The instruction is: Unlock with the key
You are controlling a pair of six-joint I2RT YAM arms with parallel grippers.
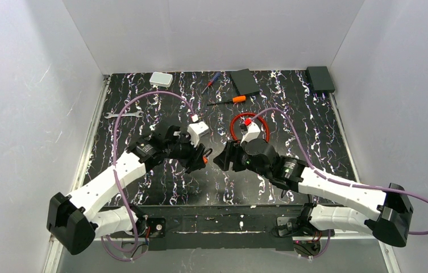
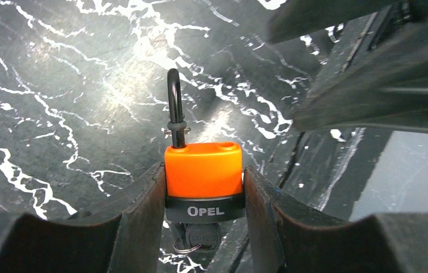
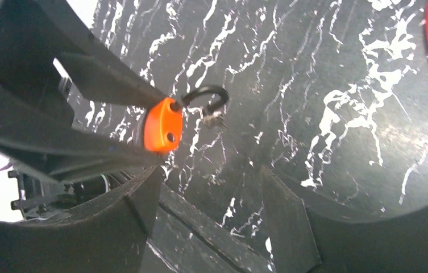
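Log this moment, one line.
left gripper: shut on padlock | shackle: one leg free | key: under padlock | right gripper: open, empty

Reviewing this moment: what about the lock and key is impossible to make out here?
The key, left wrist view: only a dark bit shows below the padlock; the lock body and left hand hide the rest.
Padlock, top view: a tiny orange speck at the left hand's fingertips.
Padlock body, right wrist view: mostly covered by the left hand's fingers.

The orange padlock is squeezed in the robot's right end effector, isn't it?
Not quite. The orange padlock is squeezed in the left end effector, not the right one. The left wrist view shows it clamped between that end effector's own fingers. The right end effector is open with nothing between its fingers.
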